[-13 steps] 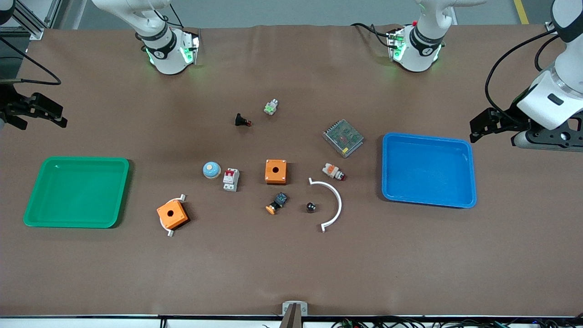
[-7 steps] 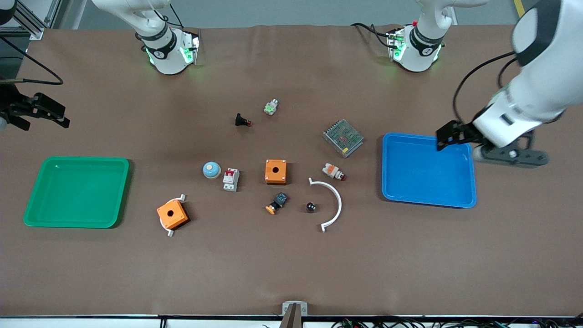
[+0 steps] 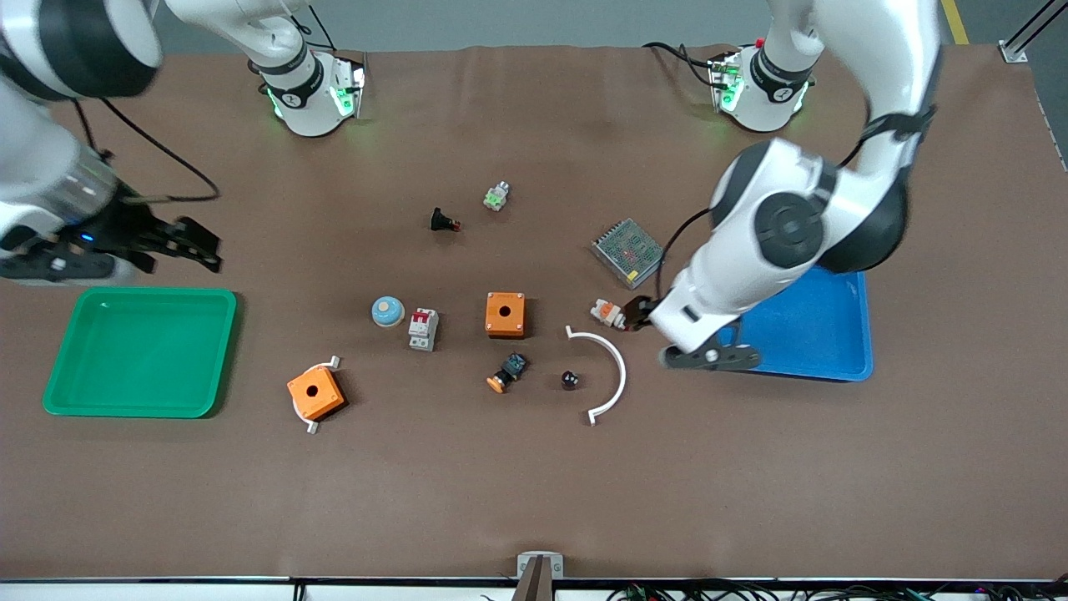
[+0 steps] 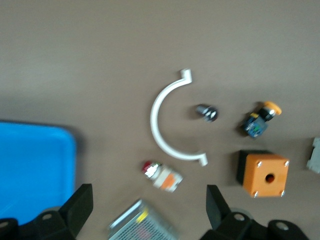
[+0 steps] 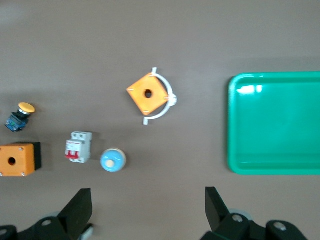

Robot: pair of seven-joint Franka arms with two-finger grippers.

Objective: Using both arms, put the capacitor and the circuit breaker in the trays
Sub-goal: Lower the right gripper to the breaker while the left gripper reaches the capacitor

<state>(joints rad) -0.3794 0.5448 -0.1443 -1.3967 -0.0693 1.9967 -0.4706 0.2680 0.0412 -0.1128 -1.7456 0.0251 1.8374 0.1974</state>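
Observation:
The capacitor (image 3: 570,380), a tiny black cylinder, lies on the table inside the curve of a white arc; it also shows in the left wrist view (image 4: 206,112). The circuit breaker (image 3: 423,329), white-grey with red levers, lies beside a blue dome and shows in the right wrist view (image 5: 78,147). My left gripper (image 3: 641,314) is open and empty, over the white-orange part (image 3: 610,314), with its fingers (image 4: 80,207) wide apart. My right gripper (image 3: 197,247) is open and empty, over the table just above the green tray's corner; its own view (image 5: 147,210) shows bare table between the fingers.
A green tray (image 3: 140,351) lies at the right arm's end. A blue tray (image 3: 822,325) at the left arm's end is partly covered by the left arm. Two orange boxes (image 3: 505,314) (image 3: 315,392), a white arc (image 3: 613,367), a grey mesh unit (image 3: 628,252) and small parts dot the middle.
The left arm has swung from the blue tray's edge toward the table's middle, to over the white-orange part. The right arm has moved in from the table's end toward the green tray.

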